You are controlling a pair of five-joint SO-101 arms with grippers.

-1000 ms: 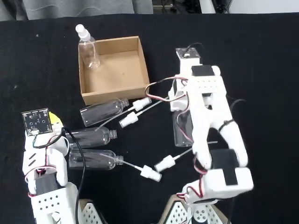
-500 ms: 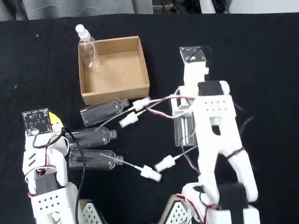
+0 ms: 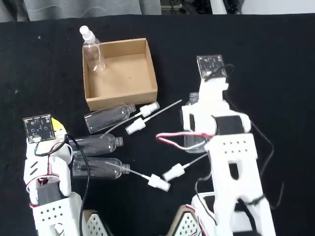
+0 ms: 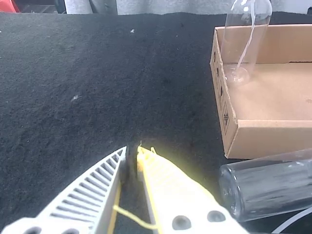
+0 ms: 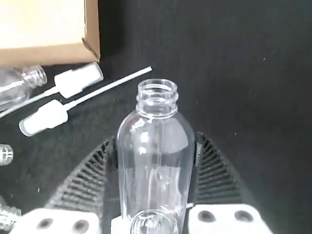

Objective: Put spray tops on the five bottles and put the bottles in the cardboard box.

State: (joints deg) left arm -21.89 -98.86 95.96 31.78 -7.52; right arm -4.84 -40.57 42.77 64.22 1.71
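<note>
The cardboard box [image 3: 123, 97] is brown, the table [image 3: 275, 59] black. Every bottle [image 3: 106, 118] is clear, every spray top [image 3: 149, 109] white. The left gripper [image 4: 131, 151] has one white, one yellow finger.

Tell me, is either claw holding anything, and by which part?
The right gripper holds an uncapped clear bottle by the sides of its body, below the neck. The left gripper is shut on nothing.

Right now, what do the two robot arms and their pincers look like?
Both are white plastic with black motor blocks and a dark square circuit board at the wrist. The left arm carries black and red cables; the left pincer has one white ribbed finger and one yellow. The right arm has red-and-white and black wires; the right pincer has dark ribbed fingers.
</note>
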